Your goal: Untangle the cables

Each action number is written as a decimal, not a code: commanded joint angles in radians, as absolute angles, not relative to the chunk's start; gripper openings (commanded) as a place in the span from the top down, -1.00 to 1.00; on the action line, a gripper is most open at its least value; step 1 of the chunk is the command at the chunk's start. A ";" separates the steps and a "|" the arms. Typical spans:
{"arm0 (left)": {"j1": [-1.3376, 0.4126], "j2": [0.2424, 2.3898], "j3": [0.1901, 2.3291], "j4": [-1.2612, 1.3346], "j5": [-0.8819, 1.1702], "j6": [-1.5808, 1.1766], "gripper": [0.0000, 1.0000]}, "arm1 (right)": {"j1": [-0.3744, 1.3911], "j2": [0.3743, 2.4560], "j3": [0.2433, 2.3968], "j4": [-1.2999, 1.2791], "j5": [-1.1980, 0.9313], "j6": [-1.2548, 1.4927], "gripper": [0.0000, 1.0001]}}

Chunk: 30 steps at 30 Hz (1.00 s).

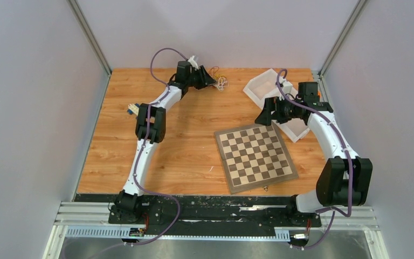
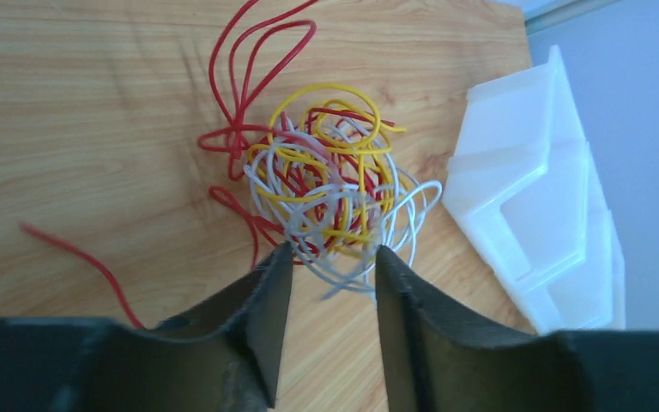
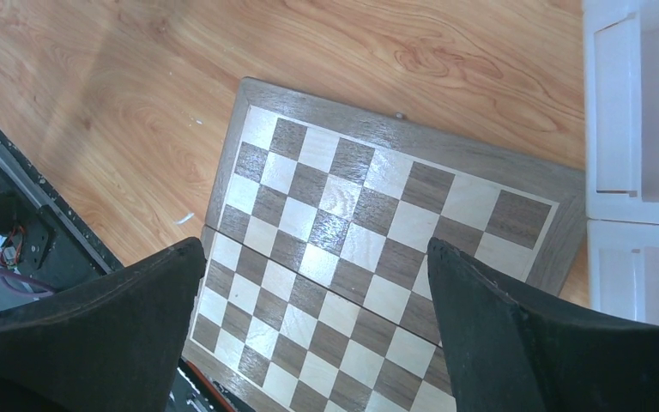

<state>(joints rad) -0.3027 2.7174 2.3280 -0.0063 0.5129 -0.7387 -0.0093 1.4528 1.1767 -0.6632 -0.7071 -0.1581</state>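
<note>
The cables (image 1: pixel 222 82) lie at the far side of the bench (image 1: pixel 183 145), just left of a white plastic tray (image 1: pixel 261 89). From above they are only a small clump at the tip of the left claw (image 1: pixel 214 81). A small blue and yellow object on the table beside the left arm's elbow is too small to read.

The left wrist view shows the cables (image 2: pixel 335 184) as 1 knot of 3 colours: red, yellow and white, with red loops spreading left and a loose red end on the wood. The left claw (image 2: pixel 333 257) is closing, its 2 fingers partly apart, with white strands lying in the gap. The tray (image 2: pixel 532 197) sits beside the knot.

The right claw (image 3: pixel 317 249) hangs spread wide and empty above the chessboard (image 3: pixel 369 232); this view also shows the tray's (image 3: pixel 643 103) separate compartments.
</note>
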 commanded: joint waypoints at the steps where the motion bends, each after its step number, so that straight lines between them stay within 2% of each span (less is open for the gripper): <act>1: -0.321 2.683 2.399 0.068 0.520 -0.685 0.24 | -0.012 1.448 1.212 -0.623 -0.701 -0.149 -1.00; 2: -0.320 2.669 2.395 0.058 0.522 -0.651 0.54 | -0.012 1.449 1.210 -0.617 -0.705 -0.150 -0.99; 3: -0.319 2.630 2.381 0.039 0.522 -0.632 0.68 | -0.012 1.447 1.207 -0.612 -0.710 -0.151 -0.99; 4: -0.317 2.606 2.362 0.029 0.525 -0.597 0.92 | -0.011 1.444 1.204 -0.611 -0.718 -0.157 -0.99; 6: -0.310 2.508 2.263 0.017 0.538 -0.554 1.00 | -0.011 1.433 1.205 -0.610 -0.749 -0.180 -0.98; 12: -0.260 2.035 1.735 0.005 0.591 -0.412 1.00 | -0.011 1.400 1.223 -0.612 -0.826 -0.227 -0.97; 16: -0.219 1.792 1.472 -0.061 0.627 -0.340 1.00 | -0.009 1.366 1.202 -0.612 -0.859 -0.243 -0.96; 20: -0.209 1.679 1.342 -0.103 0.665 -0.319 1.00 | -0.006 1.371 1.203 -0.609 -0.879 -0.241 -0.93; 24: -0.209 1.671 1.324 -0.136 0.714 -0.384 1.00 | -0.006 1.407 1.240 -0.608 -0.885 -0.226 -0.92; 30: -0.212 1.559 1.314 -0.273 0.819 -0.268 1.00 | 0.029 1.422 1.242 -0.607 -0.921 -0.222 -0.93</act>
